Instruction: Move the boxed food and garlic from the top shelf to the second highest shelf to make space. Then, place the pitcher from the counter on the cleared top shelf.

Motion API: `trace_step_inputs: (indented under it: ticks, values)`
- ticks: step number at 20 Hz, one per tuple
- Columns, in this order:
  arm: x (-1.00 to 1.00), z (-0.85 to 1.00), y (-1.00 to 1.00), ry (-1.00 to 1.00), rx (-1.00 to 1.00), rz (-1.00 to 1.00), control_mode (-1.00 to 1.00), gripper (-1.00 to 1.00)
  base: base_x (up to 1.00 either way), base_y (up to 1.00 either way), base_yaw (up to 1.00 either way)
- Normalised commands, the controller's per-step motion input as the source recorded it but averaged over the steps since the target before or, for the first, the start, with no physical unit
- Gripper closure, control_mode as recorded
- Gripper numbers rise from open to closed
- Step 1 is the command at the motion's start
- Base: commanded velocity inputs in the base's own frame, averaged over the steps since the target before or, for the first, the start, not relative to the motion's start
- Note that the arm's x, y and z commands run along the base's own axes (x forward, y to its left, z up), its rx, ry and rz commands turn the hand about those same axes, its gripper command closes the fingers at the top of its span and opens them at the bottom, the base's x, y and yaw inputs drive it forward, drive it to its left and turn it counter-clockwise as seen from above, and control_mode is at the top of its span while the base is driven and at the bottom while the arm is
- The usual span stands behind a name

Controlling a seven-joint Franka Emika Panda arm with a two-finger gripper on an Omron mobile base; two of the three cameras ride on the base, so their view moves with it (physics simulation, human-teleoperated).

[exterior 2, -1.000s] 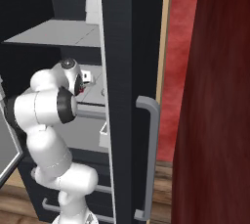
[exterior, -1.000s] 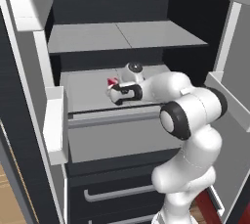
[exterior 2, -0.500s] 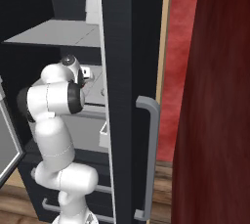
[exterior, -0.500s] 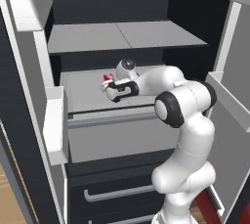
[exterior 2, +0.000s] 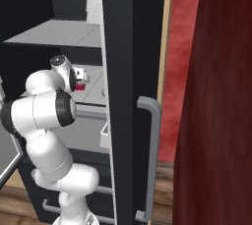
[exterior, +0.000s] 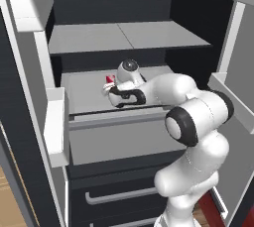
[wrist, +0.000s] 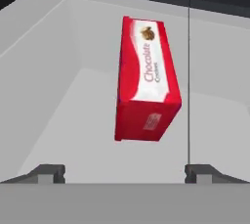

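while boxed food (wrist: 146,83) lies on second highest shelf (exterior: 89,94) below top shelf (exterior: 124,36), gripper (wrist: 125,171) spread wide, fingertips apart, box ahead, not touching.

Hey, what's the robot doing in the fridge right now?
The white arm is reaching into the open fridge, onto the shelf below the top shelf. Its hand is open, the two fingertips standing wide apart, and the red boxed food sits just ahead of it on that lower shelf, not gripped. It looks like the box has been set down there. The top shelf looks bare from the left base view.
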Motion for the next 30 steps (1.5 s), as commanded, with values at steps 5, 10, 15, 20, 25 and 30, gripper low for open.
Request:
trace_step_inputs:
  ticks: [5,10,15,20,25,30]
  values:
    - [-1.0,0.07,0.0,-0.05,0.0,-0.05,-1.0,-1.0,0.0,0.0,0.0]
    - [-1.0,0.44,-0.07,-0.01,0.01,-0.06,-1.0,-1.0,0.0,0.0,0.0]
    - [-0.98,0.73,-0.36,0.0,0.05,-0.05,-1.0,-1.0,0.0,0.0,0.0]
    - [-0.86,0.71,-0.62,0.0,0.06,0.0,-1.0,-1.0,0.0,0.0,0.0]
    - [-0.76,0.29,-0.63,0.0,0.0,0.0,-1.0,-1.0,0.0,0.0,0.0]
    - [-0.39,0.06,-0.1,0.0,-0.06,-0.03,-1.0,-1.0,0.0,0.0,0.0]
